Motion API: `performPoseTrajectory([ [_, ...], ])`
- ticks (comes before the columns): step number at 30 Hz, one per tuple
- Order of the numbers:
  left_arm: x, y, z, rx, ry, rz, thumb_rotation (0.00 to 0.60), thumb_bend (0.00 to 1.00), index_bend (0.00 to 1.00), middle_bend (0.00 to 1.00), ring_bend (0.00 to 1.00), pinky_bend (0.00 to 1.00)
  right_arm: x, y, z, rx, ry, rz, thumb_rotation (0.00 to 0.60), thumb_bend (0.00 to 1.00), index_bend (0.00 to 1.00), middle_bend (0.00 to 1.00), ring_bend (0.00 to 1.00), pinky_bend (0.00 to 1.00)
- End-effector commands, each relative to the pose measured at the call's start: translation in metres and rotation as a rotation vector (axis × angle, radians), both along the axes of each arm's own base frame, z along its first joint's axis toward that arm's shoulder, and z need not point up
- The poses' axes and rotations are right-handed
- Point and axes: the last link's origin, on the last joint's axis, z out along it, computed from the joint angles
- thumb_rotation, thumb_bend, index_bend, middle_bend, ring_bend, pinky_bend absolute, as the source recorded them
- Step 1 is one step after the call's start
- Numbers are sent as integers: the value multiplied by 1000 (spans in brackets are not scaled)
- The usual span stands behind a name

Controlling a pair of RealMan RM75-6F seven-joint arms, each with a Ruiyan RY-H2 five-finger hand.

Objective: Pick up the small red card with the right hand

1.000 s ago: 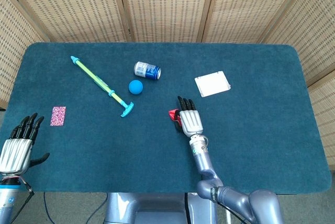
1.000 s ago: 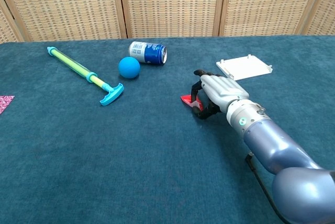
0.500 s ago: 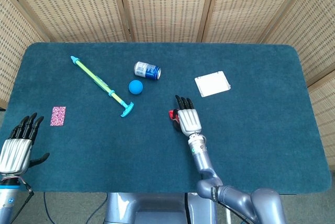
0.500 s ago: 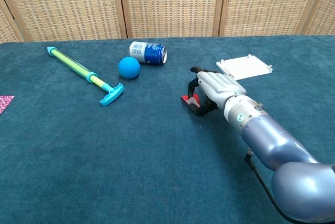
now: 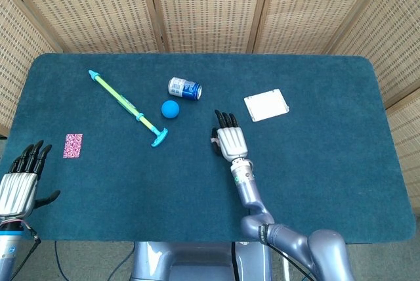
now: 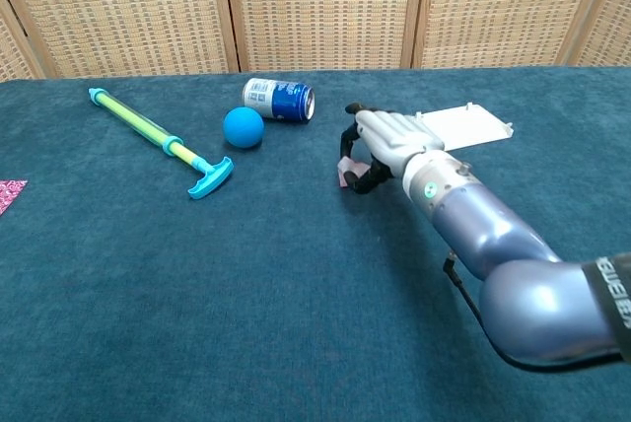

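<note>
A table [image 5: 315, 163] covered in dark teal felt carries everything. A green and blue toy pump [image 5: 128, 108] lies slantwise toward the far left. A blue can [image 5: 184, 88] lies on its side near the middle, with a blue ball [image 5: 170, 109] just beside it on the near side. A white tray [image 5: 266, 105] sits to the right. A pink patterned card [image 5: 73, 146] lies flat near the left edge.

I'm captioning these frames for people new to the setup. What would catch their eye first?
The right hand at mid-table, pinching a small card that shows pale and edge-on just above the green cloth. Next, the bright toys behind and to its left: a blue ball, a blue can lying on its side, and a long green and blue stick.
</note>
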Motion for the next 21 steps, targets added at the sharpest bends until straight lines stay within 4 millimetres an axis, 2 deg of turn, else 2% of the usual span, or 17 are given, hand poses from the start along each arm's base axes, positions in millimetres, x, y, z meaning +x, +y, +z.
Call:
performPoseTrajectory([
  [1,0,1,1,3,-1,2,600,94,0,0,0,159,6,-11,5,-17,4,-2,600,607,603,81,0,0],
  [5,0,0,0,2,1,2,600,94,0,0,0,159,12,-23,14,-46,5,3,600,606,605,82,0,0],
  [11,0,0,0,2,1,0,600,94,0,0,0,159,23,-31,32,-110,-24,39,600,592,605,83,0,0],
  [16,2,-1,0,3,0,-5,600,94,0,0,0,159,28,-27,50,-143,-92,65,600,589,605,83,0,0],
  [21,3,-3,0,0,1,-15,600,95,0,0,0,159,21,-15,70,-141,-186,60,600,588,604,82,0,0],
])
